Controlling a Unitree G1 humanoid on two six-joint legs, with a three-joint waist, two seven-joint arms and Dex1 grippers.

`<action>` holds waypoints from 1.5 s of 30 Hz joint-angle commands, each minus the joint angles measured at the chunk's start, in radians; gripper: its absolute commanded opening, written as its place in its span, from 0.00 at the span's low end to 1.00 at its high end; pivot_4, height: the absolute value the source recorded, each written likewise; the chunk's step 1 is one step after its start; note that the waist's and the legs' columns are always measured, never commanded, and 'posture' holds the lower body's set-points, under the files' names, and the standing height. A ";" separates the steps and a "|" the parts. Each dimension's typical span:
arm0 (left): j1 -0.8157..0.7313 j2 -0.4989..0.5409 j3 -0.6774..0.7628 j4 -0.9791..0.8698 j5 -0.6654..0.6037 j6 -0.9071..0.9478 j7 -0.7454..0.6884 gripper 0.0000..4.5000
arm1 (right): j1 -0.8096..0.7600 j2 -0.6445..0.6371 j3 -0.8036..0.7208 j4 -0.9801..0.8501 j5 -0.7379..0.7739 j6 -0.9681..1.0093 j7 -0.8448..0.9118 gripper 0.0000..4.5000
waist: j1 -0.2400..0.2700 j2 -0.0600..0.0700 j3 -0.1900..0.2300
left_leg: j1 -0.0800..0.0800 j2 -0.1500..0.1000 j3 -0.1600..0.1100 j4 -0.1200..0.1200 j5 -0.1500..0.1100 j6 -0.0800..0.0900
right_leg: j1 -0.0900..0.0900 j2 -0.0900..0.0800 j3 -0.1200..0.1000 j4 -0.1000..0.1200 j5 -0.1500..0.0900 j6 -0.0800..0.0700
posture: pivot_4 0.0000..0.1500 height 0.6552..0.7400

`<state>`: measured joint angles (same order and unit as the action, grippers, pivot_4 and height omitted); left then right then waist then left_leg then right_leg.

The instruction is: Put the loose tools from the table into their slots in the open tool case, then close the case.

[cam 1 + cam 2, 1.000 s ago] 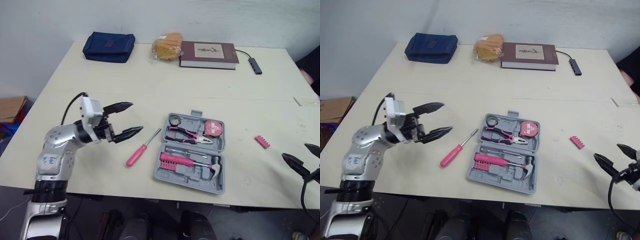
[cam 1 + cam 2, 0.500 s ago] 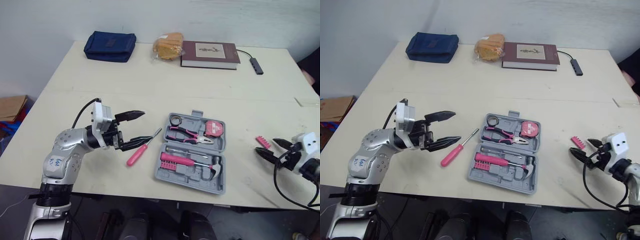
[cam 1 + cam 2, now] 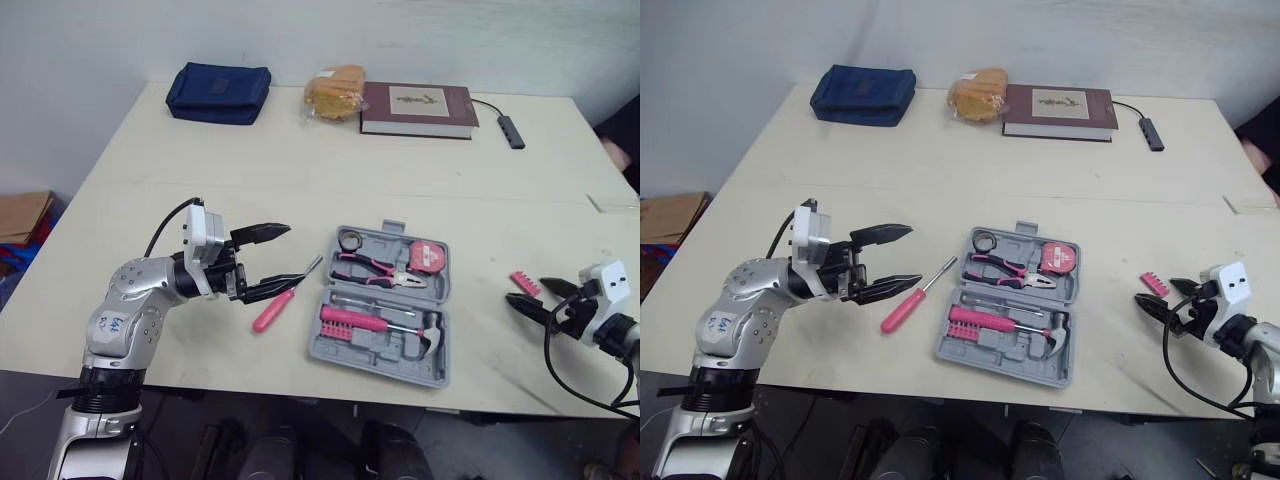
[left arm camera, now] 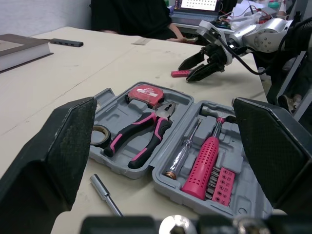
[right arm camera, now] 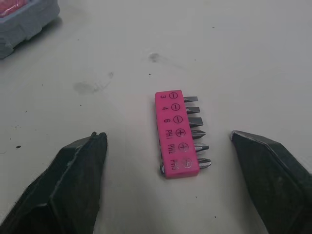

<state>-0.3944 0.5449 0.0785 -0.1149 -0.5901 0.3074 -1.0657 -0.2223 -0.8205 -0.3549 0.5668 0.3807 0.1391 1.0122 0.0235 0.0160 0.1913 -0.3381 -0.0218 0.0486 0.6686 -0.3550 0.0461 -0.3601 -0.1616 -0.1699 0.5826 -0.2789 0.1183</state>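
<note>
On table (image 3: 300, 170) beside open tool case (image 3: 385, 305): pink screwdriver (image 3: 283, 298) and bit holder (image 5: 176, 133) loose, not slotted yet. Left gripper (image 3: 290, 254) spread empty near screwdriver, right gripper (image 3: 530, 294) spread empty at bit holder. Barely started, case unclosed.

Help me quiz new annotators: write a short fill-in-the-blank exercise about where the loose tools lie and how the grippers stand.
1. The screwdriver lies on the table on the tool case's ____ side.
2. The bit holder lies on the case's ____ side, just ahead of the right gripper, whose fingers are open.
3. The left gripper holds nothing; its fingers are ____.
4. The screwdriver's handle is ____ in colour.

Missing words: left; right; open; pink.
</note>
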 commanded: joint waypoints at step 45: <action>0.009 0.025 -0.159 -0.012 0.076 -0.159 -0.275 1.00 | -0.067 -0.246 0.463 -1.368 0.408 1.039 -0.417 0.16 | 0.003 0.001 0.006 | -0.023 0.011 0.000 0.016 -0.004 -0.003 | -0.018 0.013 0.004 -0.004 0.006 -0.004 | 1.00 1.00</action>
<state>-0.3850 0.5625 -0.0894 -0.0865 -0.5069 0.1505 -1.3474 -0.2752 -1.0788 0.1068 -0.7994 0.7979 1.1692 0.5965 0.0266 0.0172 0.1972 -0.3614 -0.0109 0.0488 0.6843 -0.3585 0.0435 -0.3779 -0.1485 -0.1659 0.5793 -0.2730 0.1146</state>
